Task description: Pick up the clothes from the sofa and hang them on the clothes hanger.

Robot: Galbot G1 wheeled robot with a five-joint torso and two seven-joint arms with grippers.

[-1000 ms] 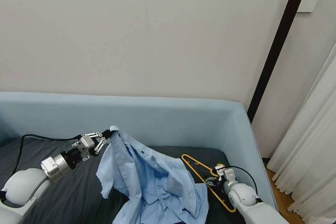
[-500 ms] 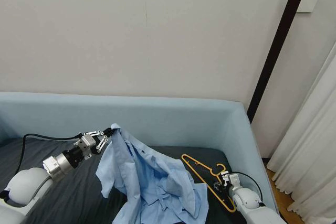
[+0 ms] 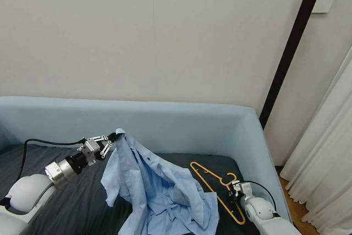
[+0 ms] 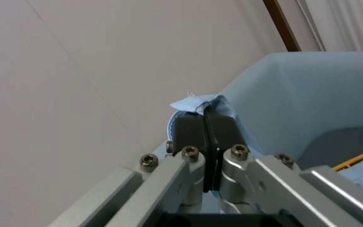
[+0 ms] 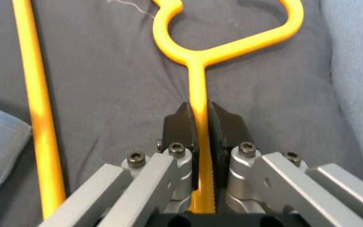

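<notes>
The blue shirt [image 3: 159, 191] lies heaped on the sofa [image 3: 181, 125] seat, 1 corner lifted near the backrest by the left claw [image 3: 113, 137], which is clamped on the fabric. Toward the sofa's right arm, the right claw [image 5: 203, 124] pinches the yellow hanger [image 5: 197, 80] by one shoulder.

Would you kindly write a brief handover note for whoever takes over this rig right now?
Left hand: shut on an edge of the blue shirt, holding it up in front of the sofa backrest; most of the shirt lies heaped on the sofa.
Right hand: shut on one shoulder of the yellow hanger, which lies on the sofa beside the shirt.
Done: both items gripped.
Left: shirt not yet on the hanger.
</notes>
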